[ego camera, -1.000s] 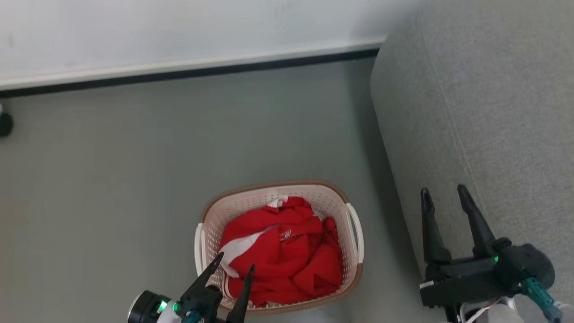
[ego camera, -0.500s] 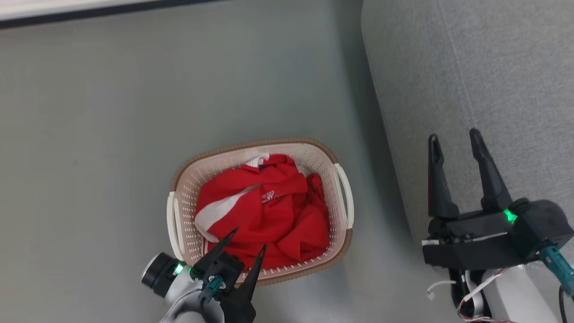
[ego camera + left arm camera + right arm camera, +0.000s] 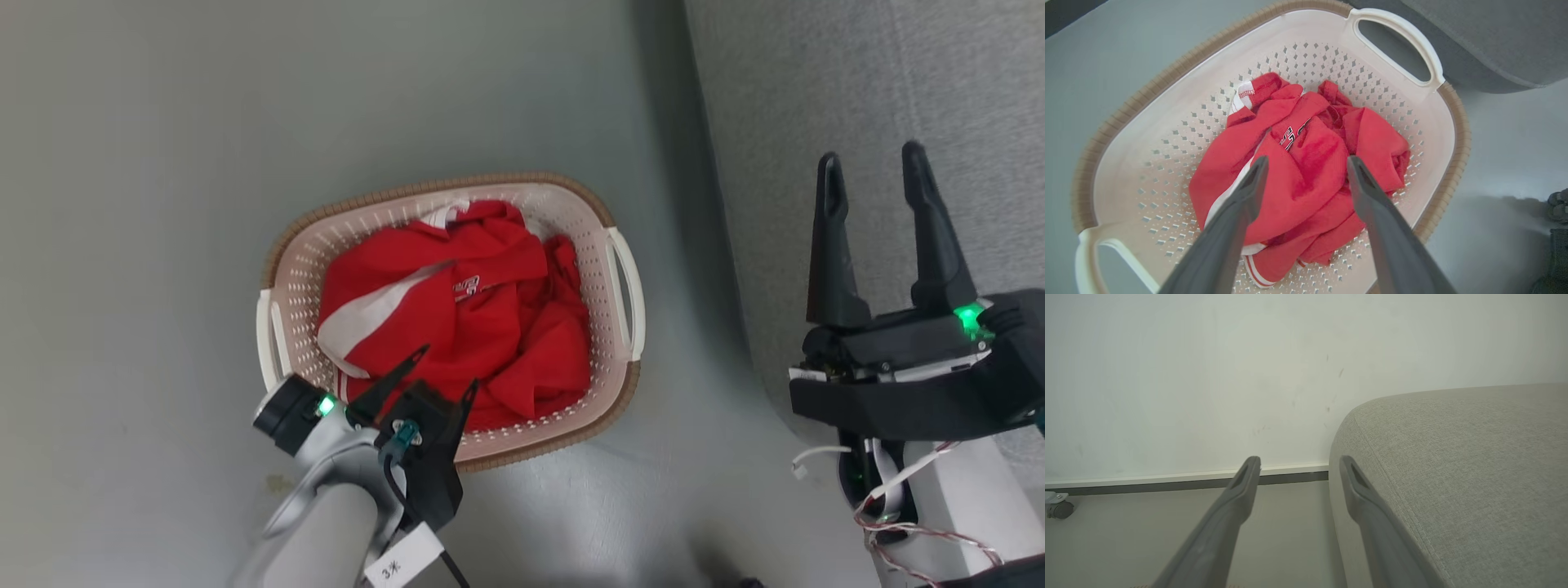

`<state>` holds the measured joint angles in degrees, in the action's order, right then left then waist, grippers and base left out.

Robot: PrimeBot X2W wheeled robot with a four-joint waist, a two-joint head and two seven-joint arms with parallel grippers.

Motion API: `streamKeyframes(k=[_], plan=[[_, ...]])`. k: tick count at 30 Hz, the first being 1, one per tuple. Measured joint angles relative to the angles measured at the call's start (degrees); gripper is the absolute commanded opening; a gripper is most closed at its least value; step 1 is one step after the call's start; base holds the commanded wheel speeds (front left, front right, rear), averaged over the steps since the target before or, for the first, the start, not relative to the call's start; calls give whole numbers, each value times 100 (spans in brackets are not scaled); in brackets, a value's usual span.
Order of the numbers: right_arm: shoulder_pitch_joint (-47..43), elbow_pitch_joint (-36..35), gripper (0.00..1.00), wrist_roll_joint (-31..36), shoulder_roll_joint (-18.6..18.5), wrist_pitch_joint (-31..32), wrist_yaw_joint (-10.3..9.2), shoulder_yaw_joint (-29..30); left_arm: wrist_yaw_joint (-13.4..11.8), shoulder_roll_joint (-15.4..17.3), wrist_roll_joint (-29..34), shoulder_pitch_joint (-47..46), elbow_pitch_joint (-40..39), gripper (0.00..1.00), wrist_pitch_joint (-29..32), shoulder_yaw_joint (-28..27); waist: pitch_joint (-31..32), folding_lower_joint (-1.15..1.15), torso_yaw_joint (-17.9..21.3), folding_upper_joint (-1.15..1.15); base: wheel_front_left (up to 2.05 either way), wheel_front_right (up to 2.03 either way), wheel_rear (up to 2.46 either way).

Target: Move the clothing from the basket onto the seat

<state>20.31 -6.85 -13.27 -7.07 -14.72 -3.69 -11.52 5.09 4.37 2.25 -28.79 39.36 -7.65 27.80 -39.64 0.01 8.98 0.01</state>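
- The left gripper hung spread over the clothing in the basket, seemingly not touching it.
- The right gripper stood spread at the seat edge.

The head camera tilted downward, so the basket rose in its view. The left gripper shifted toward the basket's middle, above the clothing.

The basket stood on the floor near the seat, red clothing heaped inside. The left gripper hovered spread over its near edge; the right gripper, also spread, hung over the seat's edge.
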Motion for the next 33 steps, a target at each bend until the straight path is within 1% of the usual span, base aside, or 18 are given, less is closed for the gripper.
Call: streamKeyframes(k=[7,9,21,25,29,33], plan=[[313,-171,100,32,13,0,16,32,9,36,159,-494,308,100,210,48,-533,0,24,0,0,0,0],[388,-204,100,36,20,0,18,41,47,55,191,-636,357,100,259,62,-685,0,31,0,0,0,0],[763,-193,100,121,81,0,68,35,42,58,259,-1209,875,100,455,58,-1403,0,68,0,0,0,0],[827,-148,100,129,104,0,118,24,-52,48,291,-1346,1031,100,514,27,-1538,0,89,0,0,0,0],[857,-127,100,130,151,0,123,-12,-166,56,292,-1483,1167,100,564,-19,-1632,0,121,0,0,0,0],[860,-56,100,167,153,0,126,-7,-226,56,298,-1586,1289,100,604,-35,-1695,0,154,-1,0,0,0]])
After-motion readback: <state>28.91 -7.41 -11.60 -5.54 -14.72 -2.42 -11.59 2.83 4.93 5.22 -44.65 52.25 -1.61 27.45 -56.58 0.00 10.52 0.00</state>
